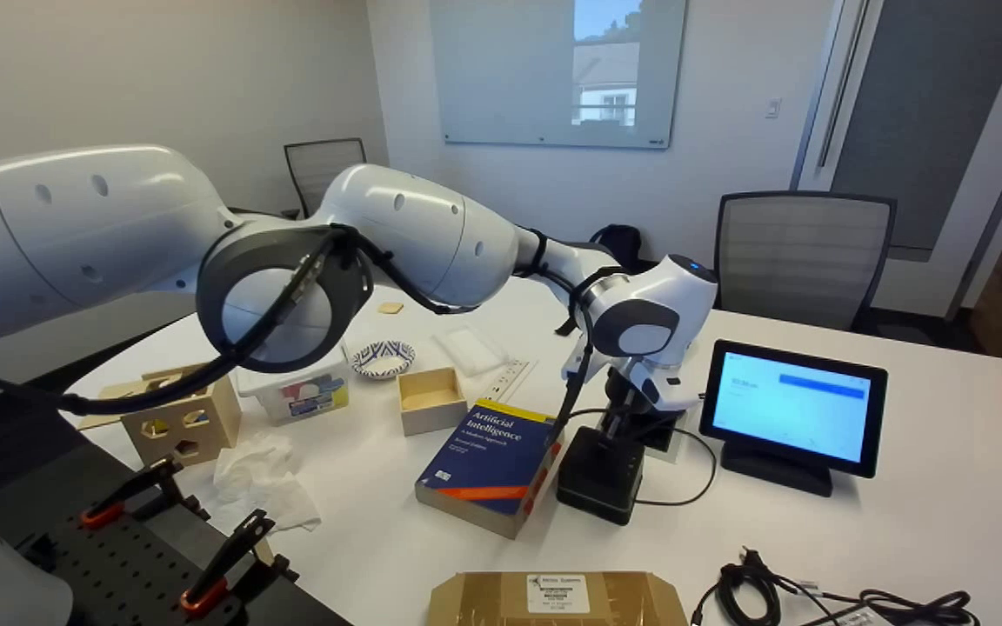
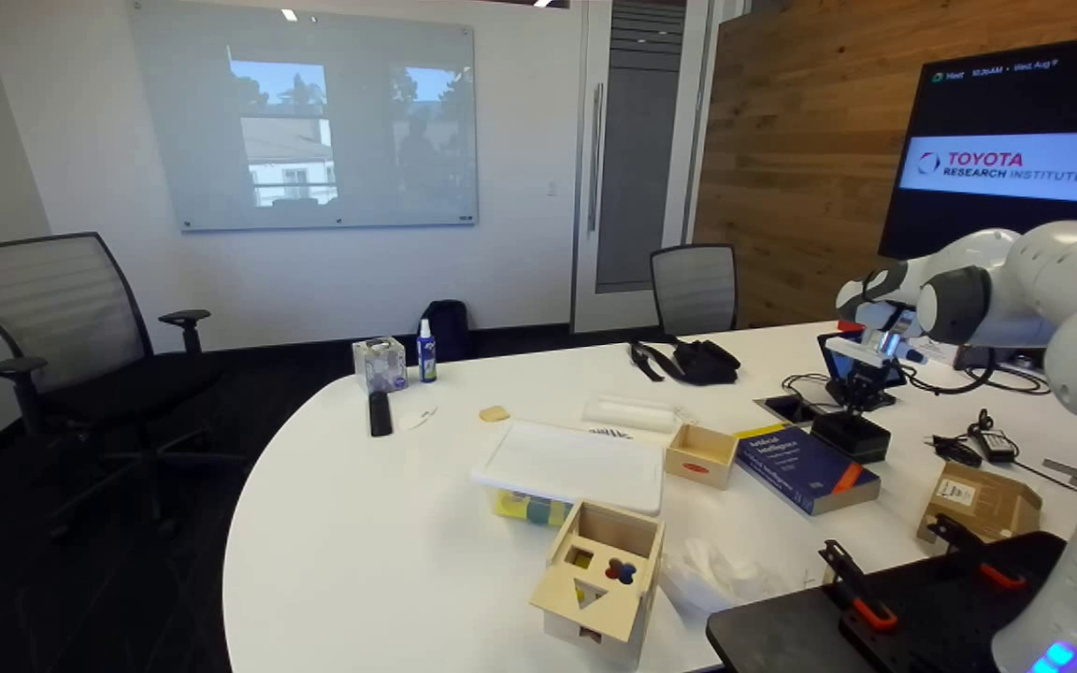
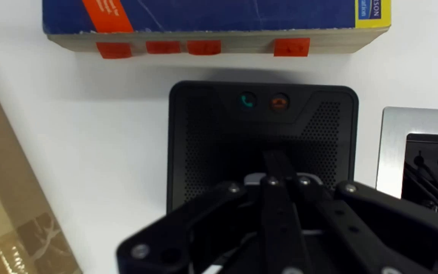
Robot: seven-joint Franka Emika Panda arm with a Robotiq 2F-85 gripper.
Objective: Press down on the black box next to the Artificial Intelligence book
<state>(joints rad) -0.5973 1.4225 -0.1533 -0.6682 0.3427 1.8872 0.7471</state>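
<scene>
Well, the black box (image 1: pixel 598 481) sits between book (image 1: pixel 490 456), tablet (image 1: pixel 792 409) and carton (image 1: pixel 557 600).

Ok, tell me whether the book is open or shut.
Shut. The book lies title up in both exterior views, its page edges together in the wrist view.

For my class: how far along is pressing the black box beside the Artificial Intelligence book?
Done: the gripper, shut, is lined up over the black box, beside the Artificial Intelligence book. In hand: it sits at or just above the box's top; contact is unclear. Left: probably the press, since no view confirms it.
</scene>
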